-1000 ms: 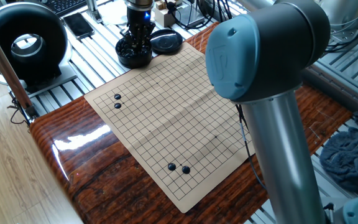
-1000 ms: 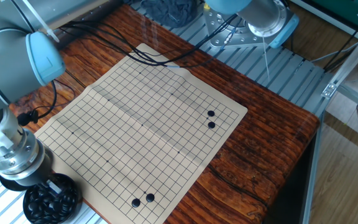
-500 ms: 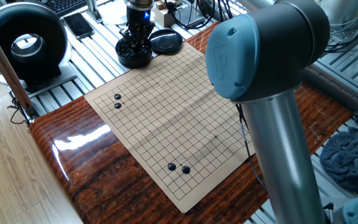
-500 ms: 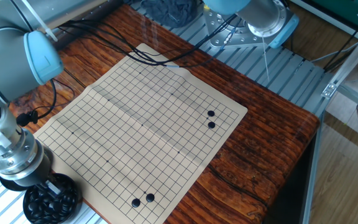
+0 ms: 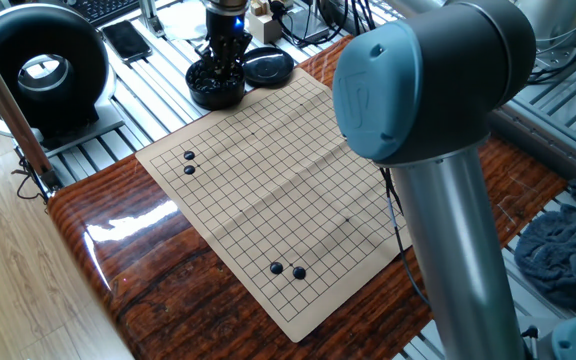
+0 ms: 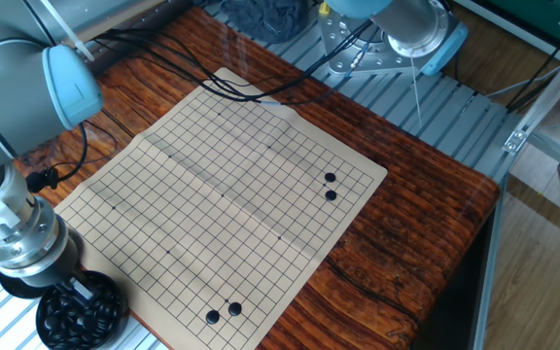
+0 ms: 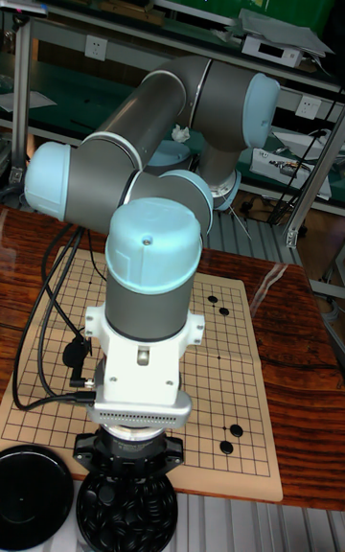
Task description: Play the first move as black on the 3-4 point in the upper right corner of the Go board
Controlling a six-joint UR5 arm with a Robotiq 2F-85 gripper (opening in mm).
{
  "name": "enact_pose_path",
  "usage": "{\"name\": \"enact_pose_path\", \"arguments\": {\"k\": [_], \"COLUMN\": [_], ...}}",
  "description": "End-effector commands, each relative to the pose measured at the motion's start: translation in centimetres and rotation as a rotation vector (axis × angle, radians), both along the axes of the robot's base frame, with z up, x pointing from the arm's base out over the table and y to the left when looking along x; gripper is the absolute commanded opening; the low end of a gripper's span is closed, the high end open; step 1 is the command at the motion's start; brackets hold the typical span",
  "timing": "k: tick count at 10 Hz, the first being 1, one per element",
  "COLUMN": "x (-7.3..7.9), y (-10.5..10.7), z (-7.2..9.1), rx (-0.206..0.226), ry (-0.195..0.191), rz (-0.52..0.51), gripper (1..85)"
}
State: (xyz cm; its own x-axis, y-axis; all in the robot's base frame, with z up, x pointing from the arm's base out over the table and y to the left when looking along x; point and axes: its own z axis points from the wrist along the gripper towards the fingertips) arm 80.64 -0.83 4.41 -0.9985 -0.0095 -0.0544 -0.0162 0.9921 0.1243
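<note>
The Go board point(image 5: 268, 185) lies on the wooden table. A pair of black stones point(image 5: 189, 163) sits near its left corner and another pair point(image 5: 287, 270) near its front corner. A round black bowl point(image 5: 216, 88) full of black stones point(image 6: 78, 316) stands off the board's far-left edge. My gripper point(image 5: 221, 70) points straight down into that bowl, with its fingertips among the stones. In the tall fixed view the wrist hides the fingers above the bowl point(image 7: 126, 512). Whether a stone is held does not show. I cannot pick out the 3-4 point among the crossings.
The bowl's black lid point(image 5: 268, 66) lies beside the bowl. A large black round device point(image 5: 40, 70) stands at the far left. Black cables point(image 6: 178, 68) run across the table's far side. The arm's big elbow point(image 5: 418, 90) blocks the board's right part.
The arm's elbow has shifted very slightly. The gripper stays down in the bowl, and the stones on the board have not moved.
</note>
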Motion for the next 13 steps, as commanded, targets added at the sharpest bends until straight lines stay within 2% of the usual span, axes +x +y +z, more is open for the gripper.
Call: {"name": "enact_pose_path", "arguments": {"k": [1,7,13], "x": [-0.1,-0.5,-0.4], "y": [0.0,-0.2,0.7], "z": [-0.3,-1.3,-0.7], "rx": [0.014,0.023,0.069], "ry": [0.008,0.024,0.016], "rz": [-0.03,-0.032,-0.025], "gripper": [20.3,20.3,18.7]}}
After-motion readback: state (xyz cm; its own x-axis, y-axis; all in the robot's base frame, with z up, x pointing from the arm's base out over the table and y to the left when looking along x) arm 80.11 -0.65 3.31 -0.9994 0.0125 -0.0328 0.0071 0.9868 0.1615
